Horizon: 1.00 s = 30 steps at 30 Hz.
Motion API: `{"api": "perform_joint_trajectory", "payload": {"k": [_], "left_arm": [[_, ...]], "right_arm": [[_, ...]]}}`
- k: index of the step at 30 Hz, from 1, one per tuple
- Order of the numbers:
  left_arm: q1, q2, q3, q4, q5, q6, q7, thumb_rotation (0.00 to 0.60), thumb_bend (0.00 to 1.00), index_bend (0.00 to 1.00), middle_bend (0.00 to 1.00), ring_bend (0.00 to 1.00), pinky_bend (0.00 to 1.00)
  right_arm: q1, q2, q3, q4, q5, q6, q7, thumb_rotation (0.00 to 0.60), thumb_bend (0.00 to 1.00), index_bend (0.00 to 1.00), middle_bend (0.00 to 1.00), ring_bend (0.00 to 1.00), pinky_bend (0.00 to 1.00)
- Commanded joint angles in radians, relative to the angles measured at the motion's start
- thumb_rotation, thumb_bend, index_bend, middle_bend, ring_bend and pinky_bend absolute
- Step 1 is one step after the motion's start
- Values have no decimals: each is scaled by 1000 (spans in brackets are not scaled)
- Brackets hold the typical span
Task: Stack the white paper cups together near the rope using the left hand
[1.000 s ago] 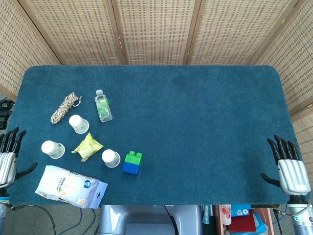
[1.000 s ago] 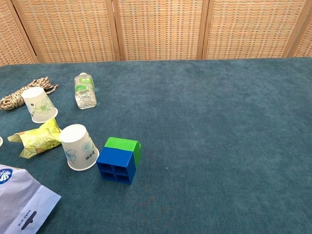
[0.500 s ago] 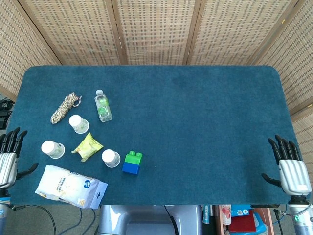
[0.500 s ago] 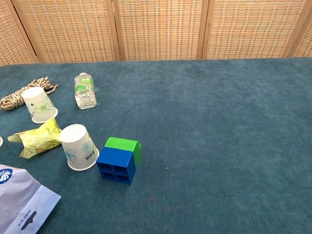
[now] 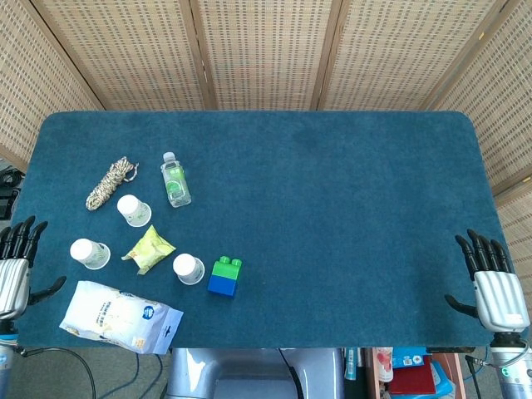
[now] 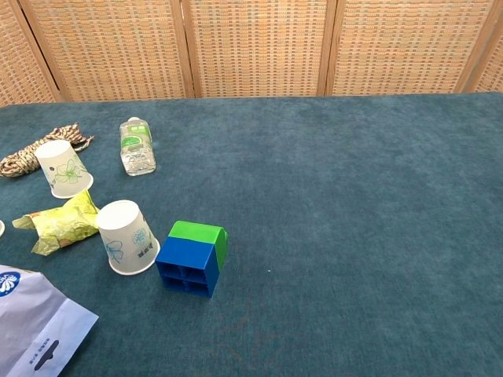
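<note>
Left hand (image 5: 15,278), fingers spread and empty, sits just left of the nearest cup (image 5: 89,253); rope (image 5: 109,184) lies beyond.

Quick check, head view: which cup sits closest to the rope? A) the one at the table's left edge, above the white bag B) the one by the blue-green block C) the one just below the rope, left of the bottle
C: the cup sits just below and right of the rope, left of the bottle; the other two cups lie farther down the table.
</note>
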Motion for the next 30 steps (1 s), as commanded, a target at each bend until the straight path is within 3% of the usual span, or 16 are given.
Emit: {"api": "perform_joint_trajectory", "payload": {"k": [1,11,20,30], "left_arm": [[-8,9,-6,2,-7,-12,-5,600,220,96,0,0,0],[-102,105,-53,7,-120,-217,-48,600,220,319,0,0,0],[-201,175,-72,35,-265,-431,11,600,220,322,0,0,0],[-282,148,-59,117,-383,-597,36,600,220,322,0,0,0]], "right_arm": [[0,0,1,1,3,-2,0,600,0,0,0,0,0],[2,-2,2,2,7,-6,-4,600,0,0,0,0,0],[2,-1,4,4,11,-7,2,600,0,0,0,0,0],[3,0,6,6,13,-9,8,600,0,0,0,0,0]]}}
